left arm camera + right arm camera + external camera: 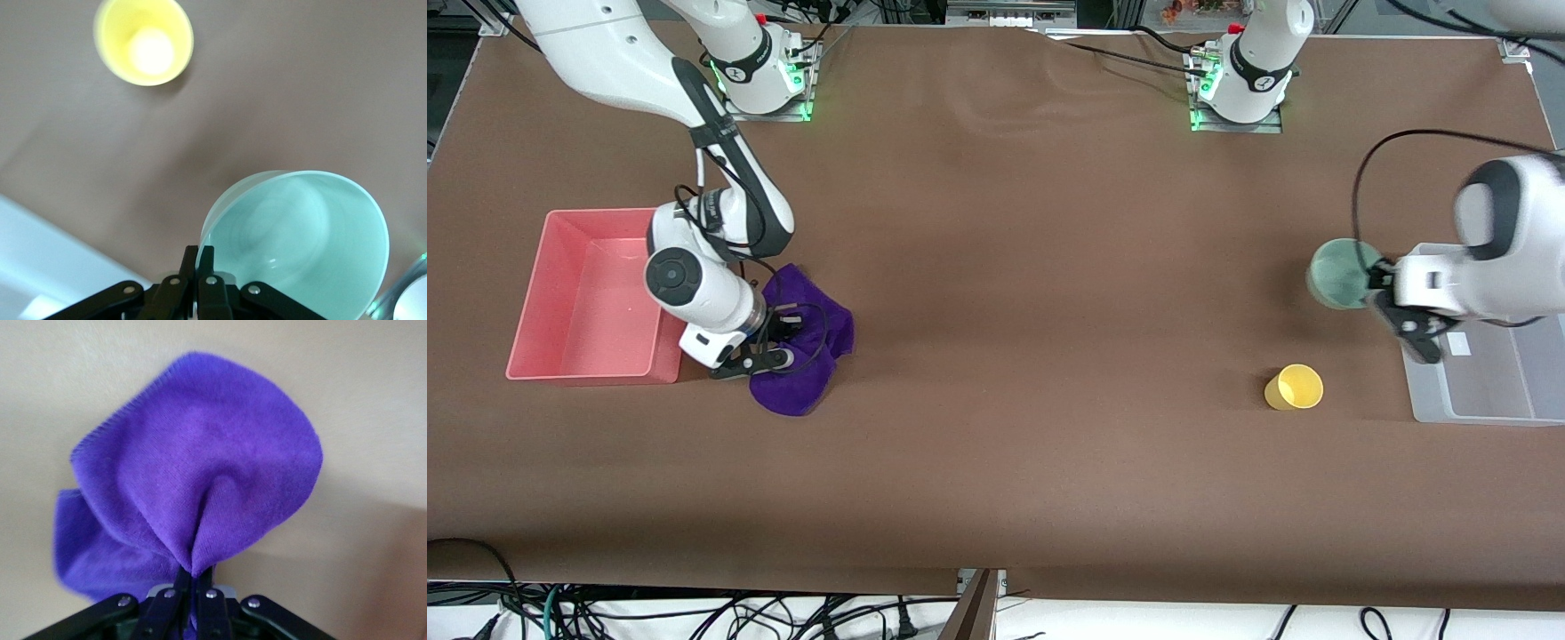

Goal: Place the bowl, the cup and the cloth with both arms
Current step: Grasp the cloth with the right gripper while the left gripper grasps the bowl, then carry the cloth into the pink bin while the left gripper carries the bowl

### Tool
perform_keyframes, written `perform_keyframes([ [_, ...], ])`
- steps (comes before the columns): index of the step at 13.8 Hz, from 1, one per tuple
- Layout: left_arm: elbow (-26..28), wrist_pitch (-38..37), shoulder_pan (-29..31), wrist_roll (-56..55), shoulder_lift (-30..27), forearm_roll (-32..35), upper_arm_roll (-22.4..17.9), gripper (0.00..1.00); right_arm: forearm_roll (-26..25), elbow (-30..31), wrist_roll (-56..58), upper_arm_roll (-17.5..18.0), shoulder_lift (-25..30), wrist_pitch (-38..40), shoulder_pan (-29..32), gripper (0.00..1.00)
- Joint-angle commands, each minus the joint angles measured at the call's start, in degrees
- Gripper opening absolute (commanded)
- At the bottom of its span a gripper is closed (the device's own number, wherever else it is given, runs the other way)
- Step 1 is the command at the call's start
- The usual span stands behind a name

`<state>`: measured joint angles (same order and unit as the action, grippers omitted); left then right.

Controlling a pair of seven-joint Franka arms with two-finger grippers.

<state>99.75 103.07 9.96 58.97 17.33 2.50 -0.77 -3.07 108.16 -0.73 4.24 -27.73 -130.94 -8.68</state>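
Note:
My left gripper is shut on the rim of the pale green bowl and holds it tilted in the air beside the clear tray. In the left wrist view the bowl hangs from the gripper. The yellow cup stands upright on the table, nearer the front camera than the bowl; it also shows in the left wrist view. My right gripper is shut on the purple cloth beside the pink bin. In the right wrist view the cloth is pinched at the gripper.
A pink bin stands at the right arm's end of the table. A clear plastic tray stands at the left arm's end, under the left arm's wrist. The brown table cover spreads between them.

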Motion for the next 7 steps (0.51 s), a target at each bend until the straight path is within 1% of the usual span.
perform_keyframes([
  [1,-11.0,-3.3,5.4,10.1,6.9,3.2,0.1,0.00,0.2,-6.6,3.3,-1.2,1.4,10.3,0.1,0.00],
  [2,-12.9,-3.0,7.5,12.8,9.1,4.0,0.1,0.00,0.2,-10.2,4.3,-1.3,2.1,16.0,0.2,0.00],
  [3,-14.7,-2.9,9.9,15.1,11.6,4.0,0.1,0.00,0.2,-14.9,5.7,-2.3,2.6,23.3,0.2,0.00],
  [5,-19.6,-0.3,13.7,20.6,17.8,3.9,0.1,0.00,0.2,-25.6,11.6,-5.4,2.7,38.1,0.2,0.00],
  [6,-21.2,2.3,15.1,23.8,20.5,3.8,0.1,0.00,0.1,-29.3,16.0,-8.2,2.7,44.1,0.2,0.00],
  [7,-21.9,5.6,16.2,25.5,22.7,3.7,0.1,0.00,0.1,-31.7,20.7,-11.7,2.7,48.5,0.2,0.00],
])
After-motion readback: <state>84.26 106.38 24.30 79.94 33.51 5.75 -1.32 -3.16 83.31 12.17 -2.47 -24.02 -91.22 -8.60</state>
